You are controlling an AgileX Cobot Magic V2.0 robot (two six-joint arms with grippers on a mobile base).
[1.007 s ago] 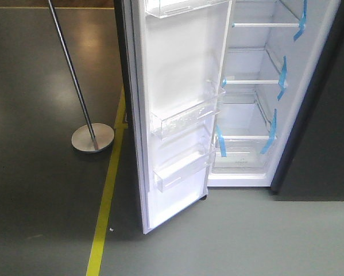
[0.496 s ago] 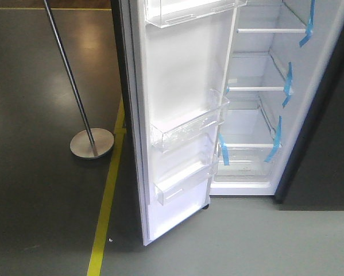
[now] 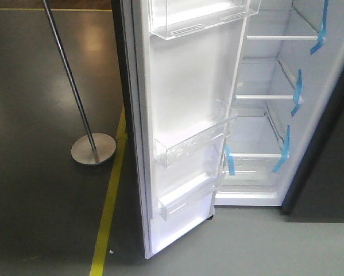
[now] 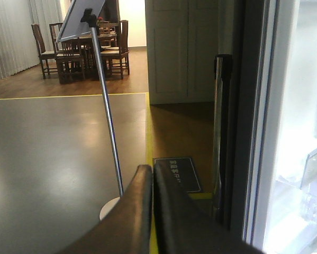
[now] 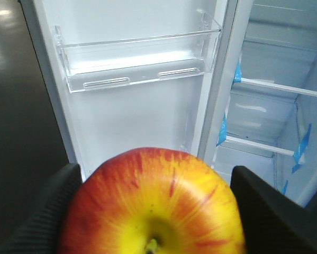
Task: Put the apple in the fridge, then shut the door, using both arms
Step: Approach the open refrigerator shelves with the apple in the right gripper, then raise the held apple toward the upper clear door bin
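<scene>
Red apple [image 5: 153,206] with yellow streaks (yellow patch round the stem); white fridge [image 3: 253,72] interior, blue tape strips [image 3: 297,92].

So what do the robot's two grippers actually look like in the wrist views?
The left gripper has two long, smooth, dark fingers curving to blunt rounded tips. The right gripper has broad black fingers with a fine-grained matte surface. No cables or markings show in either wrist view.

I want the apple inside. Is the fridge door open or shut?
Open. The door is swung out, its clear bins showing, with the fridge's white shelves visible beside it.
</scene>
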